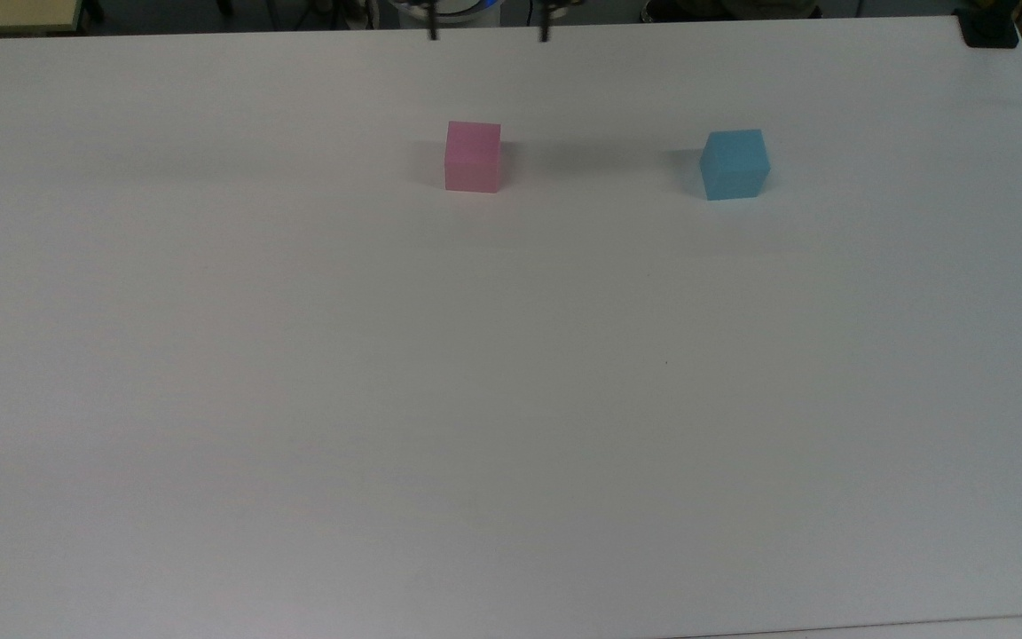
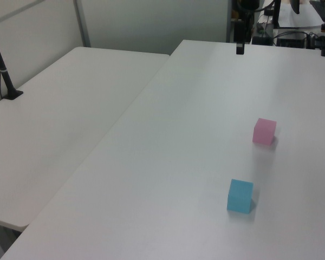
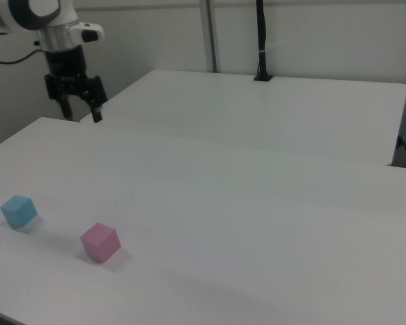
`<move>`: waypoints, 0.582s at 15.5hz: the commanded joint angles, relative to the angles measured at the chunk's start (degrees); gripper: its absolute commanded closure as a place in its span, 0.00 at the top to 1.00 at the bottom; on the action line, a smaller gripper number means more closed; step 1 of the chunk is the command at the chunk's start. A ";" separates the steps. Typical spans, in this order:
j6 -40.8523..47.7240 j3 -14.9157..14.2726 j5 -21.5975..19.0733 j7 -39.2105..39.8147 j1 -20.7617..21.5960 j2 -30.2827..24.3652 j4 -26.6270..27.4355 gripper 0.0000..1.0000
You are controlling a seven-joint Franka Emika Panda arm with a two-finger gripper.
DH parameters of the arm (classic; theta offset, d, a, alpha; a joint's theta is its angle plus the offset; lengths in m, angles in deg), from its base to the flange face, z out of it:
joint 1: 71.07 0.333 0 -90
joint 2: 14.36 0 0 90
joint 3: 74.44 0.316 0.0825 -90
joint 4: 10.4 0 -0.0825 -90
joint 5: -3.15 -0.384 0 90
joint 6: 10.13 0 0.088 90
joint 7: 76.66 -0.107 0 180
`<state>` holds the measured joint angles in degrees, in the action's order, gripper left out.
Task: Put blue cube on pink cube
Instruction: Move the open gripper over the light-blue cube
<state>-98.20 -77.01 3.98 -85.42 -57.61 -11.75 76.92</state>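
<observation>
Blue cube [image 1: 735,164] sits on table, well apart from raised, spread-fingered gripper [image 1: 487,34].

One blue cube [image 1: 735,164], one pink cube [image 1: 473,156].

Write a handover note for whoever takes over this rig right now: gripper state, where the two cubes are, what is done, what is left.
Gripper: open, empty, up at the table's far edge in the top view.
Blue cube: on the table, to the top view's right of the pink cube, well apart from it.
Done: nothing; both cubes untouched.
Left: reach the blue cube, grasp it, lift, set it on the pink cube, release.
</observation>
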 commanded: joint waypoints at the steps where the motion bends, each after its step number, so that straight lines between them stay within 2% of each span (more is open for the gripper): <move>1: -0.78 6.41 -1.36 -8.02 0.87 -2.61 1.88 1.00; 6: -1.57 18.02 -1.45 -19.09 0.96 -2.61 1.97 1.00; 9: -4.81 22.25 -1.45 -22.61 2.01 -2.17 2.84 1.00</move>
<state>-98.84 -57.84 3.37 -104.32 -56.24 -12.90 77.04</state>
